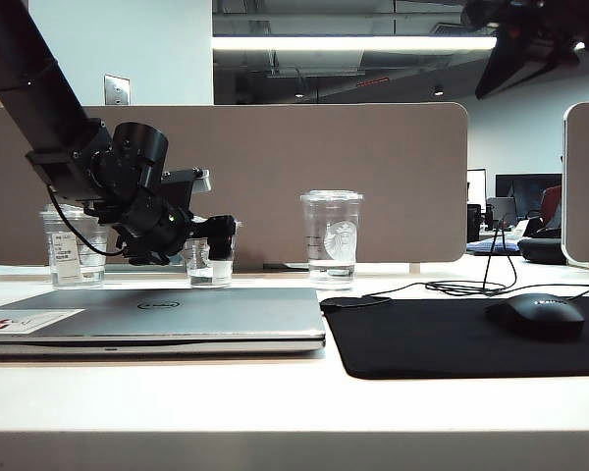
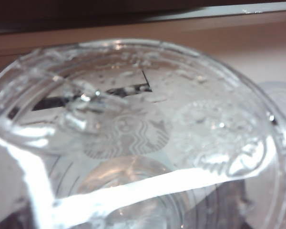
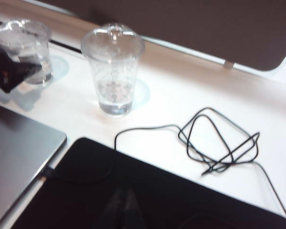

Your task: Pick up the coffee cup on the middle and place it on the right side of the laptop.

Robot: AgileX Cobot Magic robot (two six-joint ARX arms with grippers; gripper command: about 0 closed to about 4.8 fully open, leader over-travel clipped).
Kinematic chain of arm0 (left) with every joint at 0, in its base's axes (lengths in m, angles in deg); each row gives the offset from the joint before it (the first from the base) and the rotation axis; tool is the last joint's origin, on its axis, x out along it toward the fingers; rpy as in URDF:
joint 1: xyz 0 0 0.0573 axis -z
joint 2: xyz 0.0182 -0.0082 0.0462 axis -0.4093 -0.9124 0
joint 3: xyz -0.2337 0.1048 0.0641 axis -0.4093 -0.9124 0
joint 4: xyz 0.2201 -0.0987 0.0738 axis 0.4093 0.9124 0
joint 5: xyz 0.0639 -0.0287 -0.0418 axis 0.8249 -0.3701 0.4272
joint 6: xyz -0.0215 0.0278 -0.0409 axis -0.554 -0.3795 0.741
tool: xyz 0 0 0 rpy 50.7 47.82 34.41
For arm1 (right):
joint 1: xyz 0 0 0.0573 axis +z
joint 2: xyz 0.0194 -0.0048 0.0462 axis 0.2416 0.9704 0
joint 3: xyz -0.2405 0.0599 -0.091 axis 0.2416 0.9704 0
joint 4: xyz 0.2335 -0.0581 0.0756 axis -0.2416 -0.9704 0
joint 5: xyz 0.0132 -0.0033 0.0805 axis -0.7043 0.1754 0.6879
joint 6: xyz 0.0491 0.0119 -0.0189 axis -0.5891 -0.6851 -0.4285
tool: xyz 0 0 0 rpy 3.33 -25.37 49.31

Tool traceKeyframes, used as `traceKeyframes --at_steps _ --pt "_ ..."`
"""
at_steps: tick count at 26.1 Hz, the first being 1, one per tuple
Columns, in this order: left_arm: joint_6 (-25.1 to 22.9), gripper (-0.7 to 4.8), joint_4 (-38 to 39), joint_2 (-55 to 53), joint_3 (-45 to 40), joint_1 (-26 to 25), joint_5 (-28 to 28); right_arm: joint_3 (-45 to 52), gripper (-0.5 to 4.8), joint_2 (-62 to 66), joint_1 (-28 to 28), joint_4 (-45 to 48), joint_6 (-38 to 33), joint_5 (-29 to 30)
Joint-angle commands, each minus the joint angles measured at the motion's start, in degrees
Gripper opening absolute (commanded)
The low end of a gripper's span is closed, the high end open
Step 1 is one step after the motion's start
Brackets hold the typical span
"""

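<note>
Exterior view: the left tool sits at the end of a black arm that slants down over the laptop toward the back edge of the desk.
Left tool, state: its jaws stand wide apart, right at the coffee cup; a grip on the cup is not visible, and whether the fingers touch its wall cannot be told.
Left wrist view: the coffee cup's clear lid fills the picture at very close range, with a faint round logo visible through the plastic; the tool itself is not seen here.
Coffee cup, place: it stands upright on the desk near the back edge, behind the laptop, between the other short stickered cup toward the left and the taller cup toward the right.
Laptop: closed and flat near the front edge, on the left part of the desk, with a white and red sticker at its front left corner.
Right of the laptop: a black mouse pad just beside it, carrying a black mouse with a loose cable toward the back edge.
Right tool: its fingertips show at the bottom of the right wrist view, which looks down on the taller cup, the cable and the pad, and its jaws are together.
</note>
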Motion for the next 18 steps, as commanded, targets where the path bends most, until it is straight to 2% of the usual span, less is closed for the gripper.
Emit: traceKeyframes --at_steps 1,8,18 --pt "-0.39 4.79 -1.53 -0.76 0.9 0.0 0.17 -0.31 -0.06 0.72 -0.07 -0.31 0.15 -0.2" --pt "-0.39 4.79 -2.38 -3.37 3.34 -0.02 2.08 -0.33 -0.06 1.77 -0.07 -0.17 0.2 -0.15" --pt "-0.46 4.79 -10.01 -6.38 3.98 -0.02 0.98 -0.26 -0.05 4.22 -0.09 -0.11 0.2 -0.13"
